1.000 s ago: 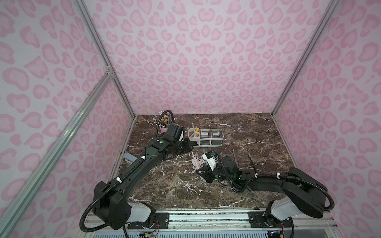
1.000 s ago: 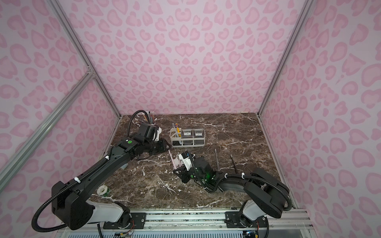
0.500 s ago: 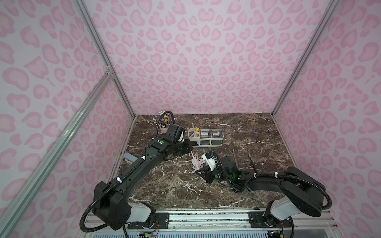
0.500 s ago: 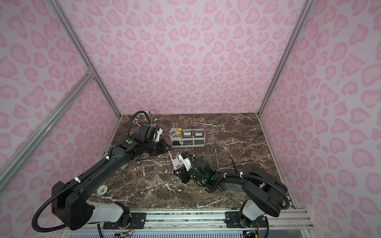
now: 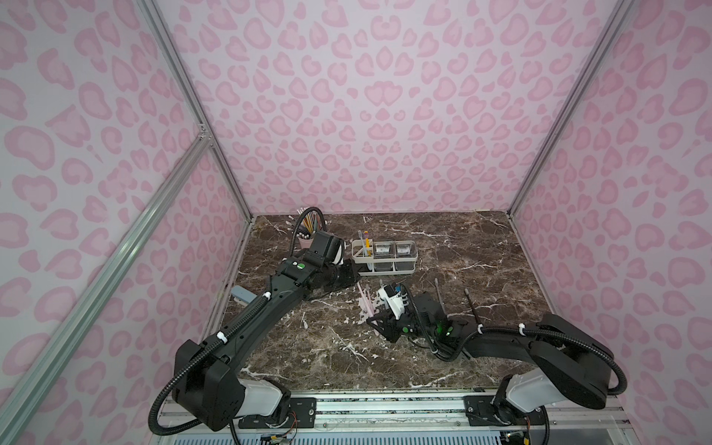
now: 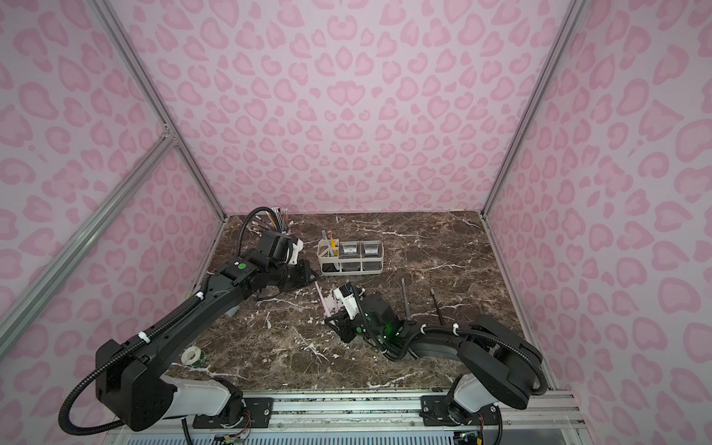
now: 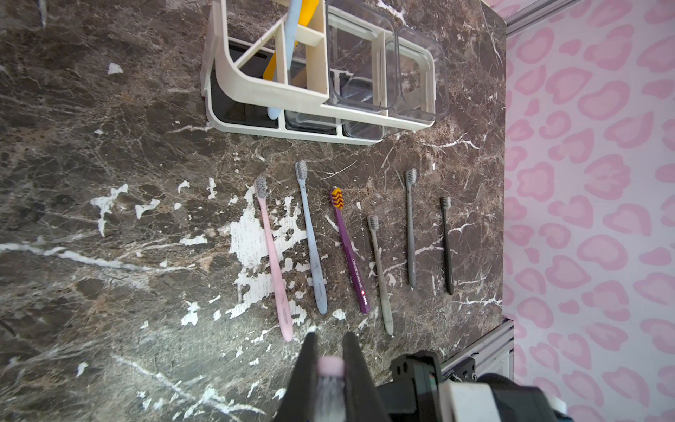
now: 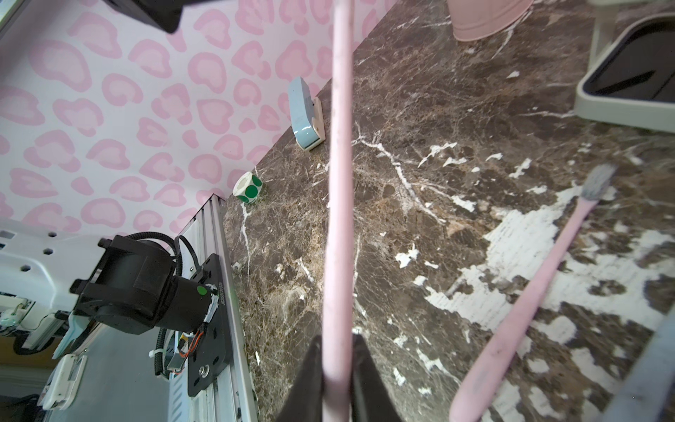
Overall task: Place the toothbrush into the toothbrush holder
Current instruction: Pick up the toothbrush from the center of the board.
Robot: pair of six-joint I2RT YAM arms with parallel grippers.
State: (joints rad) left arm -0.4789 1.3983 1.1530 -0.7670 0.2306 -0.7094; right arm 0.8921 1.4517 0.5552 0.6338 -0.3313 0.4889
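Pinches the bristle end of the toothbrush (image 8: 340,164) in the left gripper (image 7: 330,350), fingers closed tight on it. Flanks the far end of the pink handle with the right gripper (image 8: 338,343), fingers close on both sides (cannot tell whether pressing or just off the plastic). Spans the gap between the two grippers with that toothbrush, raised off the marble table (image 5: 462,250), just in front of the toothbrush holder (image 7: 277,95) and not touching it. Shows the holder upright toward the back of the table, about midway across in both top views, with two clear cups (image 7: 361,54) seated in it and a yellow and a light blue item standing in its divided end. Counts six more toothbrushes side by side on the table before the holder, among them a second pink toothbrush (image 7: 274,263) and a purple toothbrush (image 7: 350,252).
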